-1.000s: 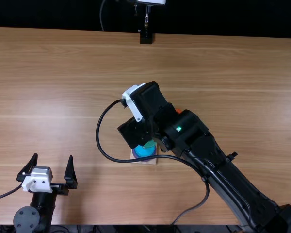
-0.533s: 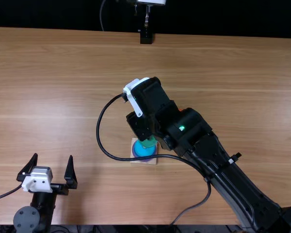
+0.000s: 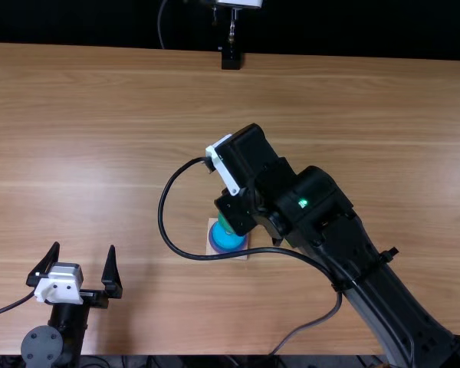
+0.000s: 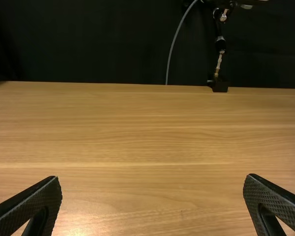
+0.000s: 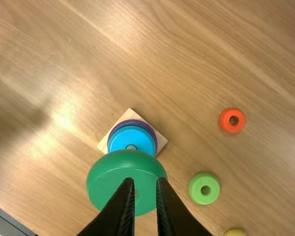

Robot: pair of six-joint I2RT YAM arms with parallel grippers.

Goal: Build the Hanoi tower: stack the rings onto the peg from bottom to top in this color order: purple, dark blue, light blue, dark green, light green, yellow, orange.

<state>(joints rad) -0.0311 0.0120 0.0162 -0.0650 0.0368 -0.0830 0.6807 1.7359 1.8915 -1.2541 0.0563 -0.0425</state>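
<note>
The right gripper (image 3: 236, 212) hangs near the peg's base (image 3: 211, 228), in the middle of the near half of the table. In the right wrist view, the right gripper (image 5: 145, 182) is shut on nothing, with the dark green ring (image 5: 123, 174) below it in the air above the table and overlapping the stack's edge. On the square base (image 5: 157, 140) lie a purple ring (image 5: 152, 132), a dark blue one and a light blue ring (image 5: 132, 136), with the peg top at its centre. Orange (image 5: 232, 120), light green (image 5: 204, 188) and yellow (image 5: 235, 232) rings lie apart. My left gripper (image 3: 76, 265) stands open; left wrist view: left gripper (image 4: 152, 189).
The right arm and its looping cable stretch over the table (image 3: 123, 138) from the lower right corner. A black stand (image 3: 231, 58) is at the far edge. The left arm rests at the near left.
My right gripper has shifted to the right above the table, now covering the orange ring that showed beside the arm in the top view. The left arm has stayed still.
</note>
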